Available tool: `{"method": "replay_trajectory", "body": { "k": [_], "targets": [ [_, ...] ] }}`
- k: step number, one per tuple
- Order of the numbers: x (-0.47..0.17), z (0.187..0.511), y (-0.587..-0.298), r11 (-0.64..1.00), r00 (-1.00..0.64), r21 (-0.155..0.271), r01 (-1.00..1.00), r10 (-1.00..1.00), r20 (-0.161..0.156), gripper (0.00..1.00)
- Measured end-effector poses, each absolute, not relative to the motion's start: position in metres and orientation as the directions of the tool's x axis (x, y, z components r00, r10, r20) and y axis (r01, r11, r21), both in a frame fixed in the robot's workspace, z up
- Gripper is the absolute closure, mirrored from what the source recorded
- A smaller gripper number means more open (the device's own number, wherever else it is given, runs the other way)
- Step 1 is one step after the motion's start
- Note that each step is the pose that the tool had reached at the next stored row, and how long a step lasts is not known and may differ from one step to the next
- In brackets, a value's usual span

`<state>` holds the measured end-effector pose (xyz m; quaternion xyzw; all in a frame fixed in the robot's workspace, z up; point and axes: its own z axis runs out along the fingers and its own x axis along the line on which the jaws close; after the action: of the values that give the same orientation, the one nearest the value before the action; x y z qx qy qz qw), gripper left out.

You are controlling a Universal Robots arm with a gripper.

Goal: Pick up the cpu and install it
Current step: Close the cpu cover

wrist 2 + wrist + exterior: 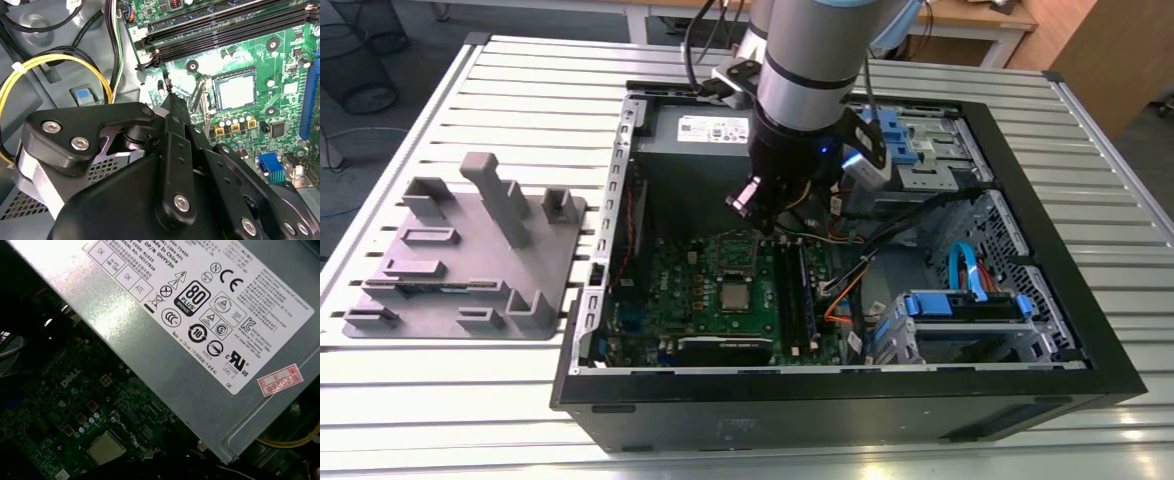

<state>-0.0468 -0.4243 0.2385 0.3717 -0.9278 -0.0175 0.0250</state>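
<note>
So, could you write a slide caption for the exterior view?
The tool of the robot arm above the motherboard in an open computer case, the cpu lying in its socket.

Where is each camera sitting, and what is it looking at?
Exterior view: off the arm and high up, it looks down into the open computer case; the arm shows.
Second wrist view: rides on the arm, looks along the gripper toward the motherboard.
First wrist view: rides on the arm, looks past the power supply to the motherboard.
Shared: all three see the cpu on the motherboard.
</note>
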Motion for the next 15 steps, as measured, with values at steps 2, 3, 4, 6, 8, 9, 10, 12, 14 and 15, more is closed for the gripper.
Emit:
{"method": "replay_trajectory", "body": {
  "k": [2,3,4,6,8,9,10,12,14,15],
  "targets": [
    [-0.047,0.239,-0.424,0.723,-0.722,0.05,-0.689,-0.691,0.034,0.89],
    [-0.047,0.239,-0.424,0.723,-0.722,0.05,-0.689,-0.691,0.035,0.89],
    [-0.046,0.24,-0.424,0.723,-0.722,0.05,-0.689,-0.691,0.035,0.89],
    [-0.046,0.242,-0.424,0.723,-0.722,0.05,-0.689,-0.691,0.035,0.89],
    [-0.045,0.244,-0.424,0.723,-0.722,0.05,-0.689,-0.691,0.035,0.89],
    [-0.045,0.245,-0.424,0.723,-0.722,0.051,-0.689,-0.691,0.036,0.89],
    [-0.044,0.248,-0.424,0.723,-0.722,0.051,-0.689,-0.691,0.037,0.89],
    [-0.044,0.249,-0.424,0.723,-0.722,0.051,-0.689,-0.69,0.037,0.89],
    [-0.044,0.249,-0.424,0.723,-0.722,0.049,-0.689,-0.691,0.039,0.89],
    [-0.044,0.249,-0.424,0.723,-0.722,0.048,-0.689,-0.691,0.04,0.89]
  ]
}}
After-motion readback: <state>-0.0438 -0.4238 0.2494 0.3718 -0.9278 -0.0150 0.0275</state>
